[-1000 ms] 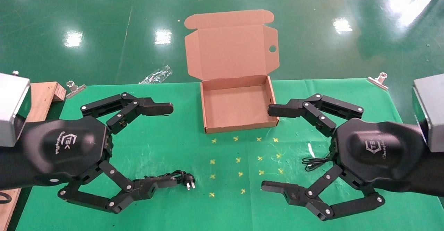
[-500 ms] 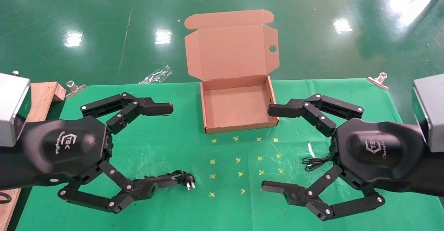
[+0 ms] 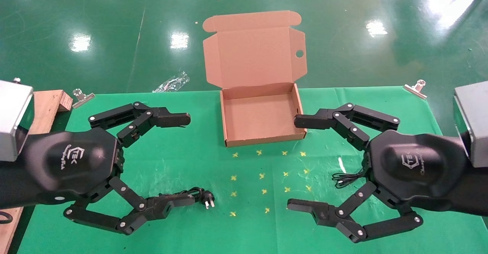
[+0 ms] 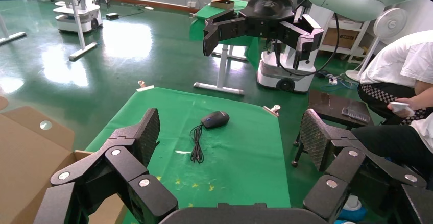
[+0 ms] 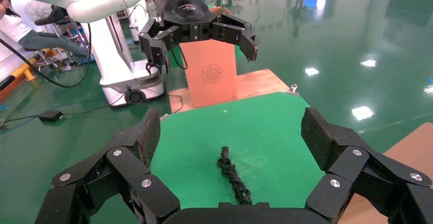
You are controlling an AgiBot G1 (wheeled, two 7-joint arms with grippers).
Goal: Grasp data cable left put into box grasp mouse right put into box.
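Left gripper [image 3: 187, 158] is held spread wide and empty left of the box [image 3: 263, 136]; right gripper [image 3: 295, 162] likewise, right of it. No grasp is begun; descent onto the data cable [image 5: 232, 175] is called for next.

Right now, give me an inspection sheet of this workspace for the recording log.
Surface: green cloth table with yellow cross marks.
Job's things: box open, empty, at far centre; data cable coiled on robot's left; mouse on robot's right, outside box.
Clutter: wooden block, metal clips at table edge.
Grippers: left gripper open above data cable; right gripper open, holding nothing.
Cables: thin mouse wire loose on cloth.
Surroundings: glossy green floor, plastic wrapper on it.
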